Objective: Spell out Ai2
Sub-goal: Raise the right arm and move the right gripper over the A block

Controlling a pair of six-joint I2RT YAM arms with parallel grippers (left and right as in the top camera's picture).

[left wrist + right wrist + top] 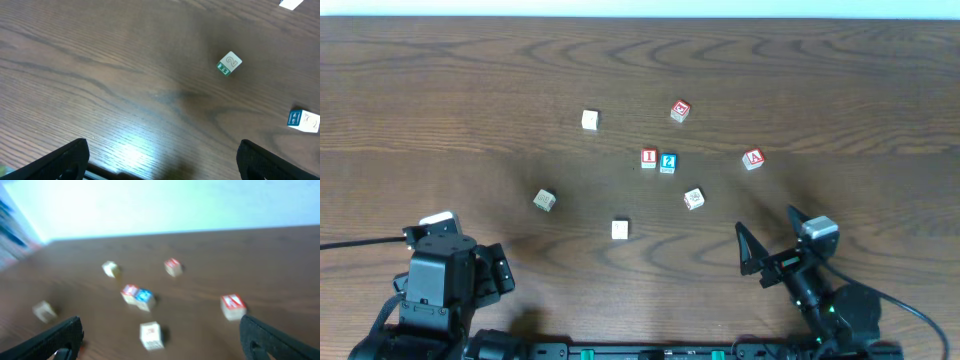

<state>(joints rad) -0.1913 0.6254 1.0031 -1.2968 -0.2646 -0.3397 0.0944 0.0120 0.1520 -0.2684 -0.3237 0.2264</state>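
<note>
Small pale cubes (590, 120) lie scattered on the dark, grained wooden table (440, 80). The red I block (648, 158) touches the blue 2 block (668, 163) mid-table; the red A block (752, 159), seemingly tilted, sits apart to their right. The left gripper (162, 155) and right gripper (766, 222) both gape wide, empty.

A robot lab or test bench: two robot arms (435, 285) with trailing cables (360, 243) at a wooden table (470, 90), letter blocks (649, 158) scattered, plain pale wall (175, 202) behind.
</note>
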